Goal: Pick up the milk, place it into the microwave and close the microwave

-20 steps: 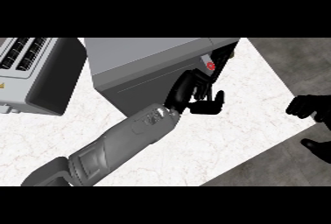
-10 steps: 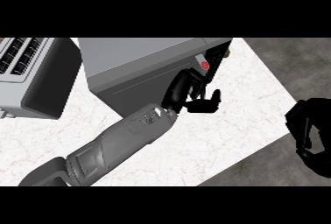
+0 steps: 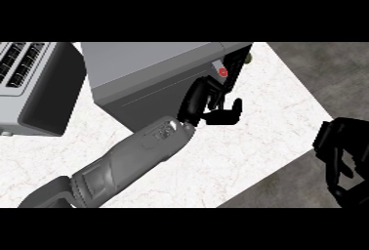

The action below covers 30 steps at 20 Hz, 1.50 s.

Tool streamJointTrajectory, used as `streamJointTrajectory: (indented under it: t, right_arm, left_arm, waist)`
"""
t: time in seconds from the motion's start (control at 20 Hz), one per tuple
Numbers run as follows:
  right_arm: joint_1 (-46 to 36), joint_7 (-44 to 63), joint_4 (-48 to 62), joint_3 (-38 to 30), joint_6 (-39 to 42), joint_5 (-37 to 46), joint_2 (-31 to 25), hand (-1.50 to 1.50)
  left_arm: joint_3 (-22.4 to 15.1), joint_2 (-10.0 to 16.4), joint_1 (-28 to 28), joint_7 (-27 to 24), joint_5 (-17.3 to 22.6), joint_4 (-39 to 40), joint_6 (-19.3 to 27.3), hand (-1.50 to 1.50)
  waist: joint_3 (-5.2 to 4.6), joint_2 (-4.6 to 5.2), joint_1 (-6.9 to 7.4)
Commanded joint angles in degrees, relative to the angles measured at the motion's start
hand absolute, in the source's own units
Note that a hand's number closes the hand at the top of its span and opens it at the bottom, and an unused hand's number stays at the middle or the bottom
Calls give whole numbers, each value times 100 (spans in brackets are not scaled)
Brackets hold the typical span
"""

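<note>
I am pressing my left hand [image 3: 205, 100], loosely spread and holding nothing, against the microwave [image 3: 144, 68] front, its red button [image 3: 222, 72] just above my fingers. My right hand [image 3: 344, 161] is hanging far right, beyond the table [image 3: 267, 127]; I cannot tell its state. The milk is out of my sight.

The microwave [image 3: 155, 73] blocked everything from ten to one o'clock of the left hand [image 3: 196, 102], the toaster [image 3: 36, 88] stood at nine, and bare counter [image 3: 267, 122] lay open from two to five.

a kitchen — microwave [image 3: 151, 73] and toaster [image 3: 32, 83] on a white marble counter [image 3: 274, 97]
</note>
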Motion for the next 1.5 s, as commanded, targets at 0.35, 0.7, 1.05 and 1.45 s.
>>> streamJointTrajectory:
  t: [0.35, 0.7, 1.05, 1.45]
  right_arm:
    - [144, -59, -397, 126, 148, -154, 28, 150]
    - [567, 416, -713, 890, 373, -136, -40, 150]
    - [994, 516, -1122, 1134, 32, -115, 186, 150]
    - [1425, 614, -1691, 1403, -422, 148, 440, 150]
  left_arm:
    - [683, -394, -336, -177, 369, 212, 859, 150]
    - [1458, -415, 355, 235, 1677, -195, -39, 150]
    - [1656, -419, 558, 85, 2261, 75, -817, 150]
    - [1448, -303, 795, -141, 2581, 407, -1717, 150]
  waist:
    - [-26, -29, 37]
    - [-98, 189, 335]
    - [-82, 124, 526]
    - [-88, 70, 832]
